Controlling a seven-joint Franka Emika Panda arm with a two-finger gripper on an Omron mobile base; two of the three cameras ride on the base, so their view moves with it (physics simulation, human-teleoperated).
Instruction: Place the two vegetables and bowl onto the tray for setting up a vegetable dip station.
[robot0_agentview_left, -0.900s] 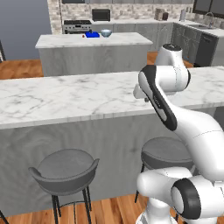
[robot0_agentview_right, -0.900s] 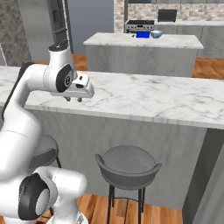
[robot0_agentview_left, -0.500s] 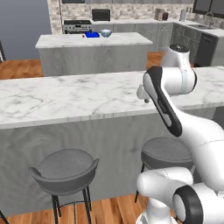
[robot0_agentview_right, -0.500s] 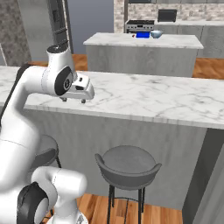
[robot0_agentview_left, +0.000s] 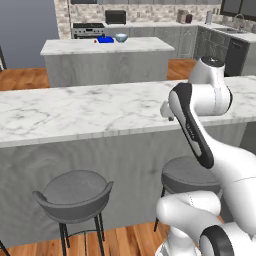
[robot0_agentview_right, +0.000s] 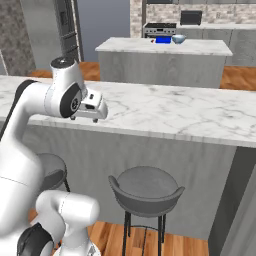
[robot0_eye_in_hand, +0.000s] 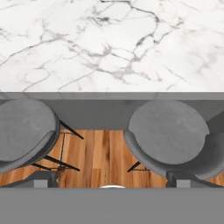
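The counter (robot0_agentview_left: 75, 107) top looks like polished white marble with fine grey veins (smooth, faintly glossy), over a matt grey, streaked front. The stools (robot0_agentview_left: 75, 192) have matt dark grey seats on thin black metal legs. The floor (robot0_eye_in_hand: 103, 153) is warm, satiny wood planks. On the far island, the tray (robot0_agentview_left: 105, 39) looks plastic, the bowl (robot0_agentview_left: 121, 37) glossy.

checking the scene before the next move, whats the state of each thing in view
two-finger gripper: open, empty, above the near counter edge
flat bright blue tray: on the far island
pale glossy bowl: upright, just right of the tray
grey round stools: unoccupied, at the near marble counter
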